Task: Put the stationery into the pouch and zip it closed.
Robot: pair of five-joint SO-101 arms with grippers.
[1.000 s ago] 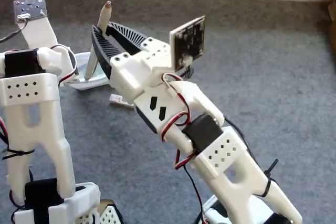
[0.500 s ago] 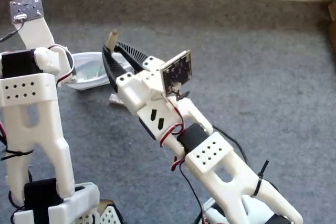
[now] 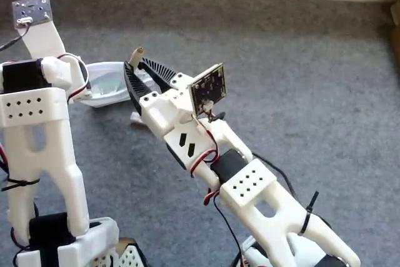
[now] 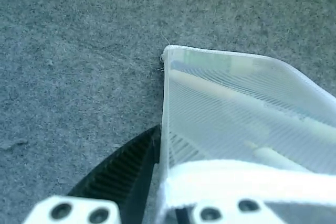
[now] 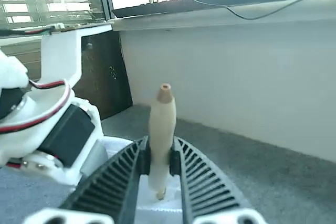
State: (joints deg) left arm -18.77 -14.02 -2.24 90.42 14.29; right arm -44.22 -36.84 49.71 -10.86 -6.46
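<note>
The right gripper (image 5: pixel 160 148) had both ribbed black jaws closed on a cream pen (image 5: pixel 161 124). It held the pen near its lower half, so the tapered tan tip stood clear above the fingertips. From the high view the right gripper (image 3: pixel 139 72) sat at the end of the right arm (image 3: pixel 250 179), which stretched low and long from the near edge of the table toward the far left. Its wrist camera board (image 3: pixel 207 89) was tipped up behind the jaws. The pen (image 3: pixel 135 52) leaned slightly and poked out past the jaw tips, right at the near end of the pouch (image 3: pixel 107 82).

The left gripper (image 4: pixel 161 156) was closed on an edge of the pouch (image 4: pixel 236 108). Its black finger (image 4: pixel 126 166) pressed the mesh wall from outside and its white jaw lay across the fabric on the other side. The left arm (image 3: pixel 37 123) stood upright at the left of the table, folded at the elbow. Its body hid most of the spot where it met the pouch.

The pouch was white and see-through and lay on the grey carpet (image 3: pixel 312 79). Through the mesh two pale sticks (image 4: pixel 220 90) could be made out, though what kind was hard to tell. A small white item (image 3: pixel 139 119) lay on the carpet just beside the pouch. It was partly covered by the right arm, and too little of it showed to name it.
</note>
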